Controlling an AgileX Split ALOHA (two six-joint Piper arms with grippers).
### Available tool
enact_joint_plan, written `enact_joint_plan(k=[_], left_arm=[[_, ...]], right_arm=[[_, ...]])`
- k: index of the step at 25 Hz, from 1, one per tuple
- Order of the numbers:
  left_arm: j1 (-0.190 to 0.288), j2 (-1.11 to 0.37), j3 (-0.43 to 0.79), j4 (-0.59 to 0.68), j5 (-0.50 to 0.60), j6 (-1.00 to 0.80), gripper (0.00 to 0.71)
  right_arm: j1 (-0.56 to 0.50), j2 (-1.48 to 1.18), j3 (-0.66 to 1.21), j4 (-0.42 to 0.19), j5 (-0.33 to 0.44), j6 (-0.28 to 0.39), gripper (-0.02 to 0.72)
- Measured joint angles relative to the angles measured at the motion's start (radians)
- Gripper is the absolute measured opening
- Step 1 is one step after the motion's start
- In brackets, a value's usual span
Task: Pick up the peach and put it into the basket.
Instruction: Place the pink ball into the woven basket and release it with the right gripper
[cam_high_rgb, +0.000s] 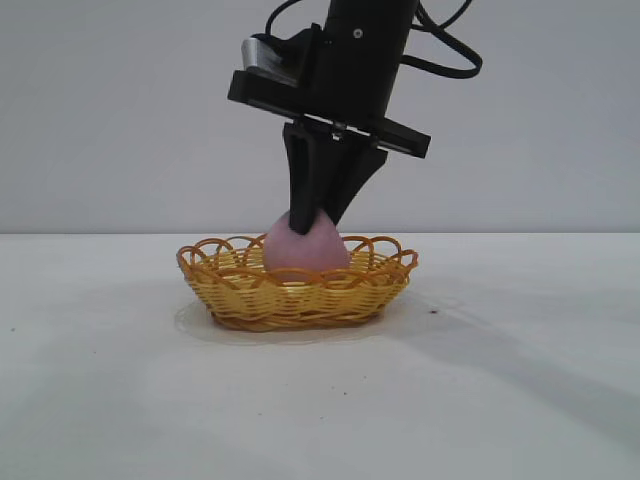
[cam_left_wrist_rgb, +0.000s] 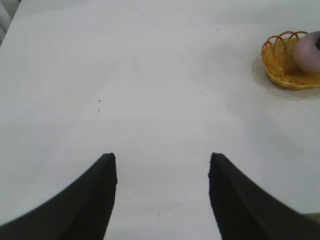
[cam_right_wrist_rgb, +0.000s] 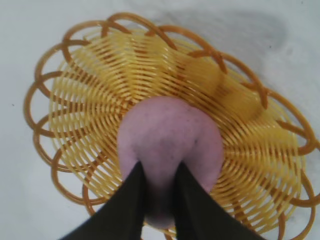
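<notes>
Placing step. Right claw (cam_high_rgb: 312, 222) grips the peach (cam_high_rgb: 306, 248) at basket (cam_high_rgb: 300, 295) centre, apparently seated. Left claw (cam_left_wrist_rgb: 162, 192) gapes, empty, over bare bench (cam_left_wrist_rgb: 125, 75); basket at its 2 o'clock. Next: release, lift straight up.

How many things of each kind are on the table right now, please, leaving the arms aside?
Peach: 1, inside the basket, right gripper closed on it.
Basket: 1, on the table.
Left gripper is open, over bare table.
Total: 2
</notes>
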Motion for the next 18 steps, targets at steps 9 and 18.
enact_joint_plan(k=[9, 18], left_arm=[[0.000, 0.000, 0.000, 0.000, 0.000, 0.000, 0.358], [0.000, 0.000, 0.000, 0.000, 0.000, 0.001, 0.358]], right_arm=[[0.000, 0.000, -0.017, -0.009, 0.024, 0.000, 0.433], [-0.140, -0.070, -0.058, -0.111, 0.052, 0.056, 0.460]])
